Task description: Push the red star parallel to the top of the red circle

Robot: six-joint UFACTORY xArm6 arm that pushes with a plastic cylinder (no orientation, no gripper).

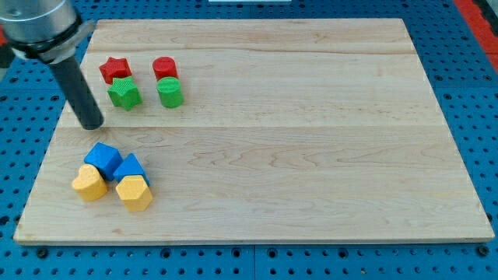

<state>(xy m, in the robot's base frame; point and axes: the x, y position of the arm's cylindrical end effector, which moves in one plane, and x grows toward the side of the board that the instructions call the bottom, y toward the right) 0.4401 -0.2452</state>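
The arm's grey metal housing (40,27) is cut off by the view's top and left edges. The blue triangular block (132,167) is partly covered by the yellow hexagonal block (134,193) in front of it. The blue pegboard (467,70) around the pale wooden surface (311,140) runs out of frame on every side.

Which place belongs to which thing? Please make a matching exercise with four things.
Things:
1. red star
2. green circle
3. my tip
4. yellow blocks

Places:
A. directly below the red circle
B. nearest the view's bottom
C. directly above the green star
D. left of the green star, touching no block

Pairs: 1-C, 2-A, 3-D, 4-B
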